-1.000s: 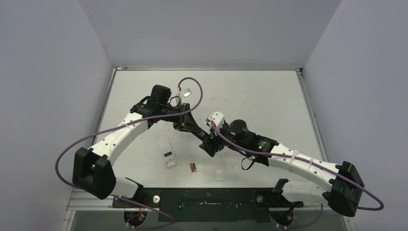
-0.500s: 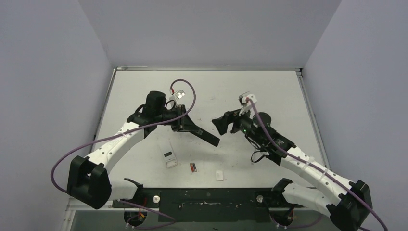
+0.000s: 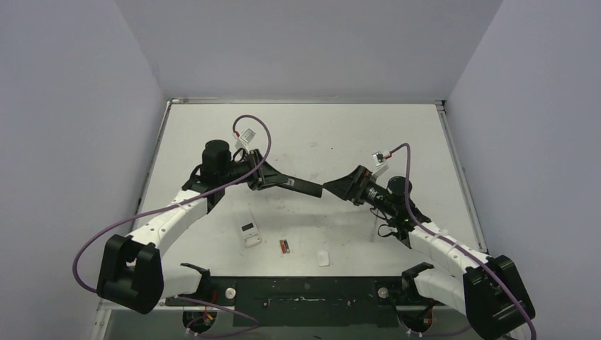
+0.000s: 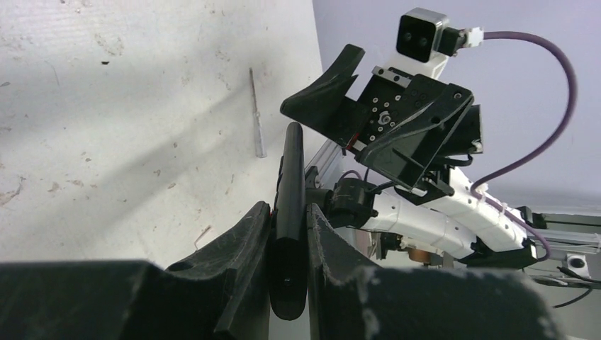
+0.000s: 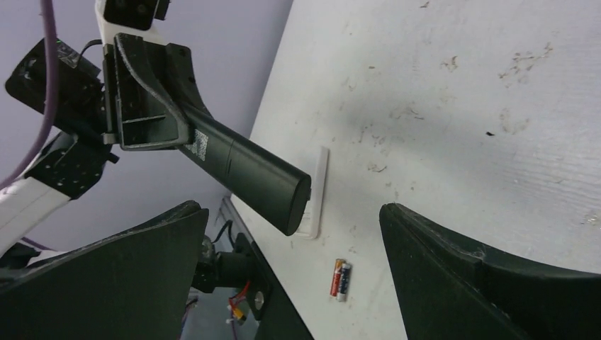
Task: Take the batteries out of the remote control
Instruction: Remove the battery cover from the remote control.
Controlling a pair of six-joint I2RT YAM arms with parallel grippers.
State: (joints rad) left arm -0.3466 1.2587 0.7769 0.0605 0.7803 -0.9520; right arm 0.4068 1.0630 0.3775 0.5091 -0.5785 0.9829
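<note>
L end effector [image 4: 287, 216]: grips blk remote [image 3: 303, 187] | long axis: twd R end effector [image 3: 332, 189], released

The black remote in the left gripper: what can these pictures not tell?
- Cells inside the black remote: top view too small; left wrist view edge-on.
- Its held end: covered by the left gripper in top and right wrist views.
- Its buttons: right wrist view shows only a plain labelled face.
</note>
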